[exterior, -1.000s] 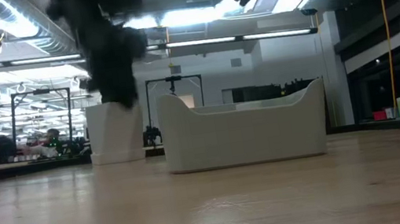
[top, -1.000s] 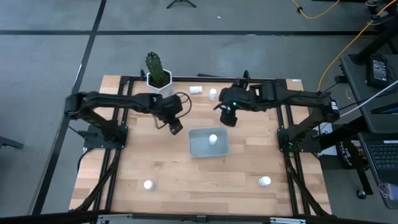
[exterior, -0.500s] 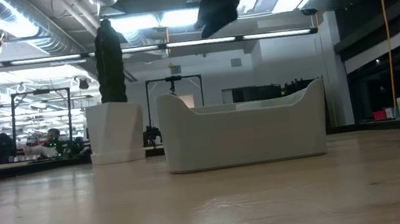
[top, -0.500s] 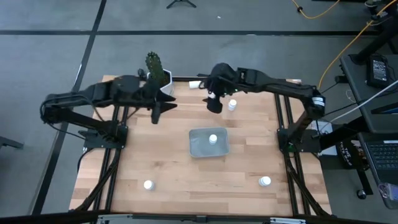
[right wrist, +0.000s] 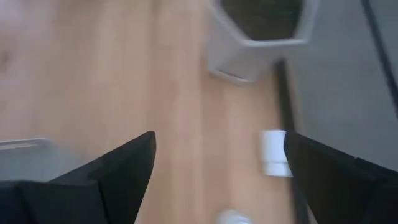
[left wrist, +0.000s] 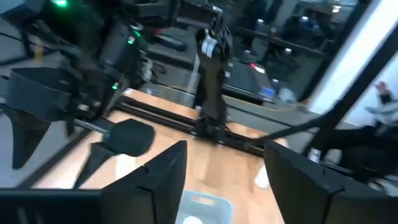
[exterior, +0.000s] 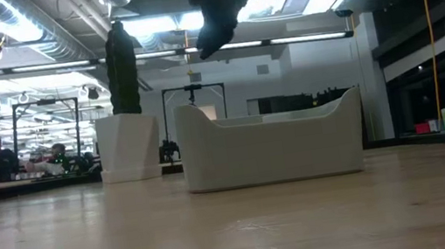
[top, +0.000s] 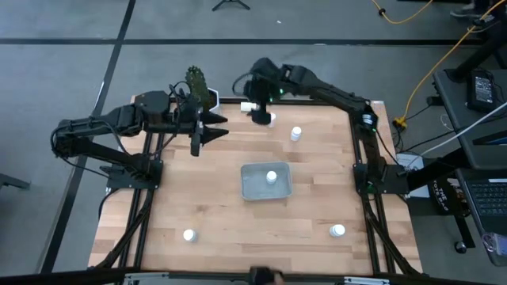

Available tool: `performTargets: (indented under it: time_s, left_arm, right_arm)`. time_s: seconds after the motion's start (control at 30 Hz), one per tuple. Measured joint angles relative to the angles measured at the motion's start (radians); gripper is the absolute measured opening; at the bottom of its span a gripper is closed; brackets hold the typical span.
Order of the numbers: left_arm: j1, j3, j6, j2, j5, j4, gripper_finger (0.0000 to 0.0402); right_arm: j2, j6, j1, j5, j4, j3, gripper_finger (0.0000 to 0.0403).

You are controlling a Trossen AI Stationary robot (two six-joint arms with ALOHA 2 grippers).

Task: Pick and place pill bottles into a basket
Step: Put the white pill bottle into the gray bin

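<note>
The pale grey-blue basket (top: 266,181) stands mid-table with one white pill bottle (top: 272,176) inside; it also shows in the low view (exterior: 272,145). Other bottles rest on the wood: two upright (top: 296,134) near the far edge, one at the near left (top: 188,235), one at the near right (top: 337,231), and one lying on its side at the far edge (right wrist: 274,152). My right gripper (top: 260,117) hovers open above the far-edge bottles, beside the cactus pot (top: 203,101). My left gripper (top: 217,127) is open and empty, raised at the far left and pointing right.
The white hexagonal cactus pot (right wrist: 261,31) stands at the far edge, close to both grippers, and shows left of the basket in the low view (exterior: 129,147). A black frame rail runs along the table's far edge. People sit in the room behind.
My left gripper has risen and turned to point right. My right gripper has moved from just beyond the basket toward the far edge and leftward, ending over the bottles near the cactus pot. No bottle has moved.
</note>
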Motion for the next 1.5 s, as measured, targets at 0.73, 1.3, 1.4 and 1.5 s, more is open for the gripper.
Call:
performTargets:
  time_s: [0.73,1.3,1.4,1.5]
  left_arm:
    - [0.137,0.000,0.048,0.000,-0.121,-0.003,0.0227]
    - [0.140,0.000,0.021,0.000,-0.119,-0.003,0.0228]
    - [0.139,0.000,0.021,0.000,-0.094,-0.003,0.0226]
    - [0.139,0.000,0.021,0.000,-0.078,-0.003,0.0228]
  right_arm:
    - [0.205,-0.022,-0.245,-0.246,0.179,0.095,0.0355]
    - [0.339,0.091,-0.176,-0.172,0.170,0.095,0.0355]
    - [0.355,0.105,-0.165,-0.103,0.137,0.095,0.0355]
    - [0.356,0.104,-0.157,-0.074,0.118,0.088,0.0355]
